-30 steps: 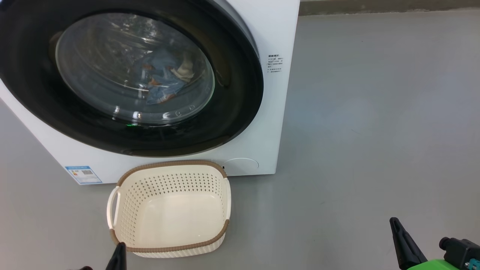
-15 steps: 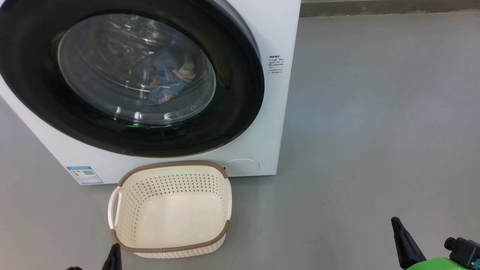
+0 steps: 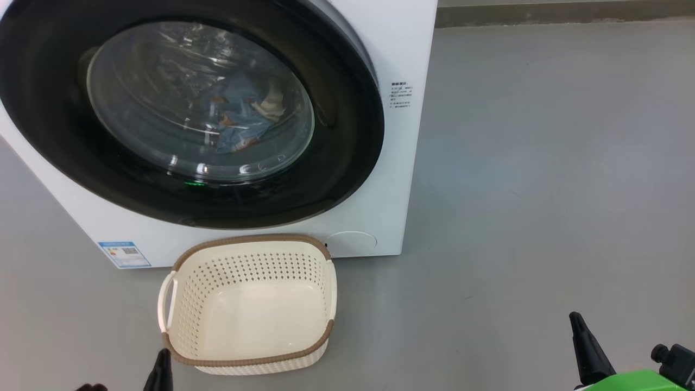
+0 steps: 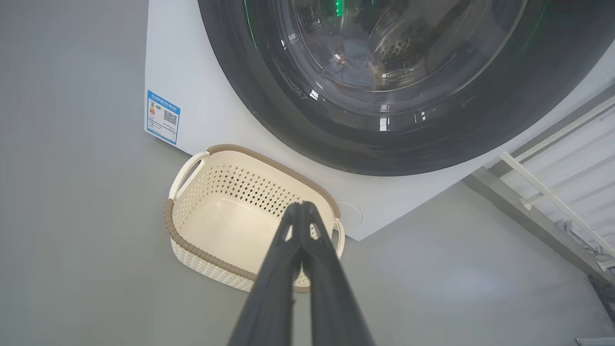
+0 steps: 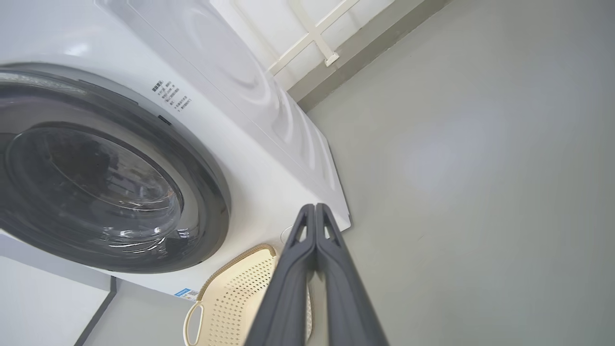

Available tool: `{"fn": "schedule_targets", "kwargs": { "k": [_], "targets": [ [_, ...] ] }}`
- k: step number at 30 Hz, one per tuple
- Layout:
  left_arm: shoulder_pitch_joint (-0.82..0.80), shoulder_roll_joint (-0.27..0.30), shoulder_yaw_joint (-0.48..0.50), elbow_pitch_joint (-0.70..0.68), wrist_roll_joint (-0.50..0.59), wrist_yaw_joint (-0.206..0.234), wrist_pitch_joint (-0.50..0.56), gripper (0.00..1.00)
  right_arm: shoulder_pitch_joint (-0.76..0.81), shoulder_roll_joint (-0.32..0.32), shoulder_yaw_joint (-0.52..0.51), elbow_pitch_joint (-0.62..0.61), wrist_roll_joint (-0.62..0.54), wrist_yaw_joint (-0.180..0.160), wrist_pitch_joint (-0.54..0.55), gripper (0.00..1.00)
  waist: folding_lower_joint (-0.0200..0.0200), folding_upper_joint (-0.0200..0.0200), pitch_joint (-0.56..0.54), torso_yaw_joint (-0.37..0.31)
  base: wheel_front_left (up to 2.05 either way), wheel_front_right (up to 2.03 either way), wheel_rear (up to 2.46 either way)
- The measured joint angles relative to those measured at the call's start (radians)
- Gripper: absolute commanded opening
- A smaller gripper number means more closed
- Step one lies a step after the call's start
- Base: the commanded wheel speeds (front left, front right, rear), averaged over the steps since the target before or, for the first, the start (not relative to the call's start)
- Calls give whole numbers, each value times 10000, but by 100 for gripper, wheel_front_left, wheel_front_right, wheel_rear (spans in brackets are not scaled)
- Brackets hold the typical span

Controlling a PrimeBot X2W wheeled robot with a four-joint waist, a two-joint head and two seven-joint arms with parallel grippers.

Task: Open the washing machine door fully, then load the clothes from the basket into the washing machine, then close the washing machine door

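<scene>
Washing machine door (image 3: 136,108), glossy black around a bulging glass bowl, sits shut against the white washing machine (image 3: 404,49) at upper left. Through the glass, the clothes (image 3: 239,122) lie inside the drum as a light blue heap with orange marks. A blue label sticker (image 3: 124,253) marks the machine's lower left corner. Below it, the left gripper (image 3: 161,361) hangs just beside the basket (image 3: 250,239), its fingers (image 4: 269,288) pressed together, holding nothing. The cream basket stands on the grey floor (image 3: 543,163), touching the machine's front, its bare bottom showing. Far right, well apart, the right gripper (image 3: 574,319) has its fingers (image 5: 288,288) closed on nothing too.
</scene>
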Motion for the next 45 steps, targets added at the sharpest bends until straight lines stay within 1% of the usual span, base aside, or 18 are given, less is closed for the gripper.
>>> {"fn": "schedule_targets", "kwargs": {
  "k": [45],
  "targets": [
    [-553, 25, 301, -65, -5001, 0, 1300, 0, -244, 464, -412, -362, 4080, -2, 1315, 0, 0, 0, -172, 114, 0, 0, 0]
  ]
}}
